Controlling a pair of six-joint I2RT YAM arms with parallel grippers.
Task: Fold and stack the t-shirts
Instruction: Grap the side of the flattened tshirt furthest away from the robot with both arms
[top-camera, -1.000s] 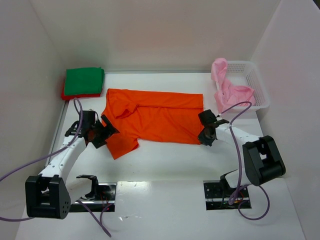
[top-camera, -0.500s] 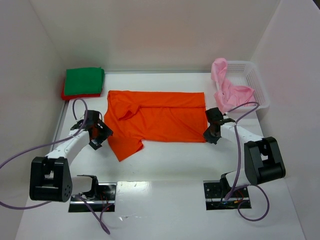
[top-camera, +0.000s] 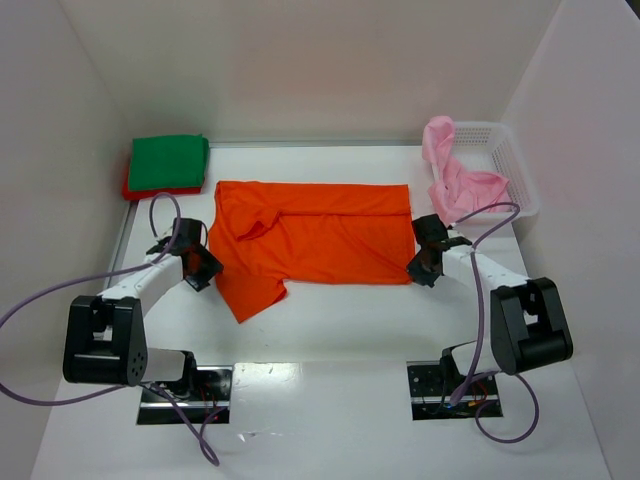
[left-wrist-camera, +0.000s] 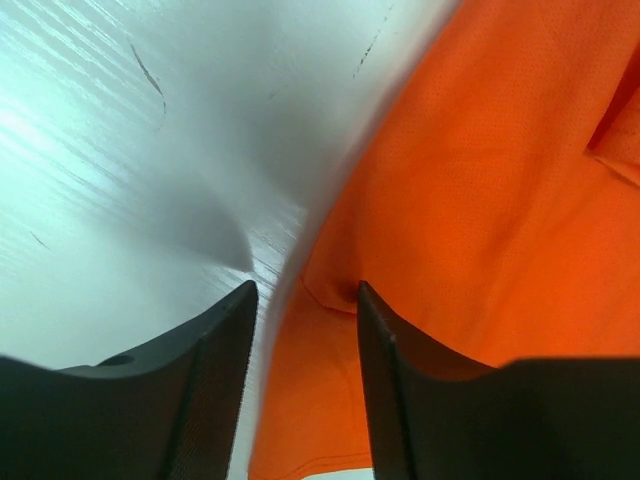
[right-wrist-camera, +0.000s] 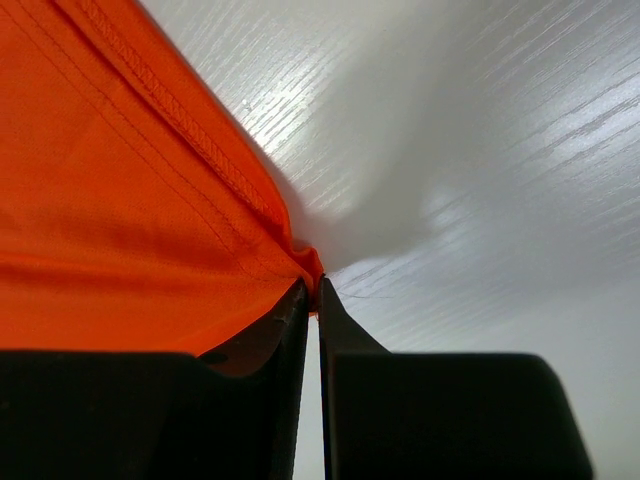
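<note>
Top external view: the white surface (top-camera: 330, 330) carries the orange t-shirt (top-camera: 320, 235) spread across its middle. It looks partly folded into a long band, with a flap jutting toward the near left.

The task seems about half done. The green t-shirt (top-camera: 170, 160) lies folded on the red t-shirt (top-camera: 128, 190) at the far left corner. The pink t-shirt (top-camera: 455, 180) hangs crumpled over the rim of the basket (top-camera: 515, 165) at far right. The orange one remains to be finished and stacked, then the pink.

The widest bare room lies between the shirt's near edge and the arm bases. The stack and the basket crowd its far corners.

The left end effector (left-wrist-camera: 305, 295) stands parted, straddling the shirt's left edge without clamping it. The right end effector (right-wrist-camera: 312, 290) is clenched on the hemmed near right corner.
</note>
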